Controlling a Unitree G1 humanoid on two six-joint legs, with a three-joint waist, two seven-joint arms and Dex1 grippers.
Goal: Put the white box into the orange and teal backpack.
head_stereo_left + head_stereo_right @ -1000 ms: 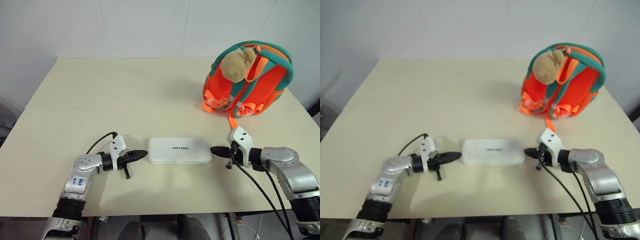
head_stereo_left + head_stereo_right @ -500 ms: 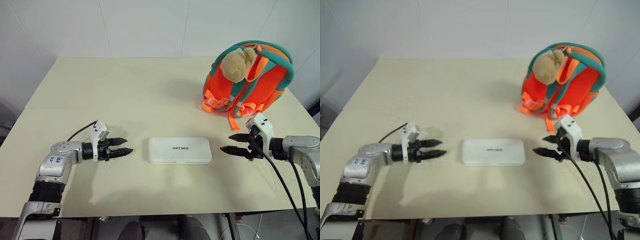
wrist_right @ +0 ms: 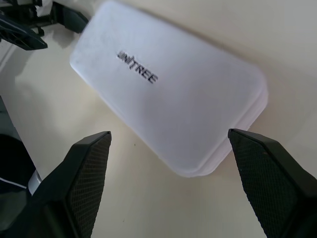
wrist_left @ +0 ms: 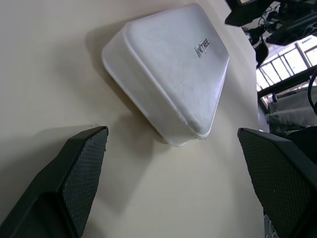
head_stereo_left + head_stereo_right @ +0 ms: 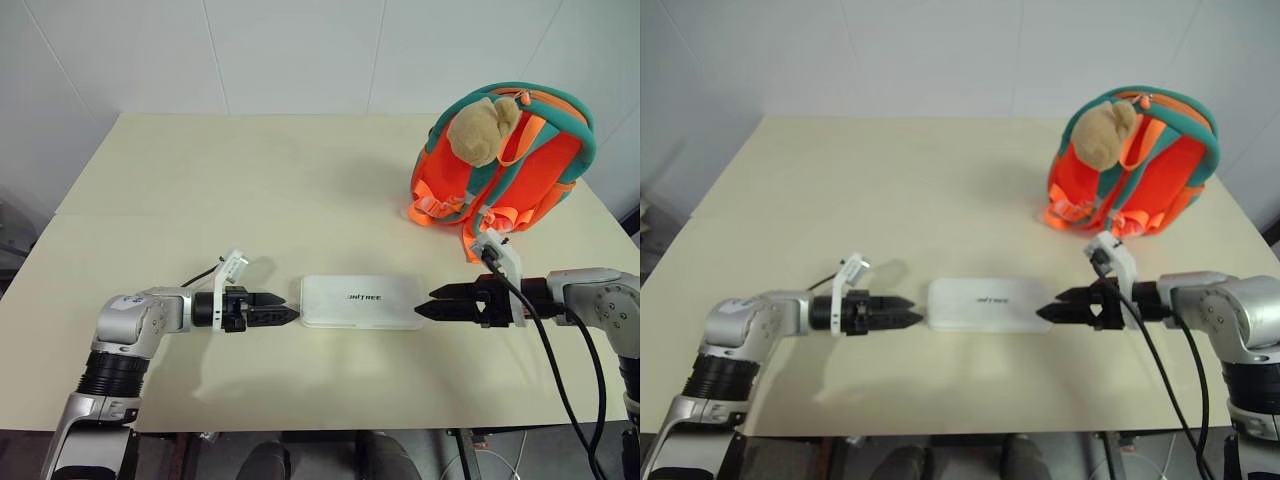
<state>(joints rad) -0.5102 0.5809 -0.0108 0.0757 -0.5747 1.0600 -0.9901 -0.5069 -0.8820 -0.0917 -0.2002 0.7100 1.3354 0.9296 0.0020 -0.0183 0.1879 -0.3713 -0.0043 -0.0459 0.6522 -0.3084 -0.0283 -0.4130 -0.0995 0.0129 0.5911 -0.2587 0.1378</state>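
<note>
You spread both claws and swung them back in: left gripper point(image 5: 287, 316) and right gripper point(image 5: 428, 309) flanked the white box point(image 5: 361, 301) near the table's point(image 5: 250, 190) front edge, ready to pinch; backpack point(image 5: 505, 160) waited by the right edge.

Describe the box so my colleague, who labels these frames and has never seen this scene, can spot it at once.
Start at the cream table, with the backpack standing near its far right corner. Nearer the front edge, at mid-width, the box lies flat between the open left claw and the open right claw. It is the only white thing on the table: slim, with rounded corners and small dark lettering on top.
</note>
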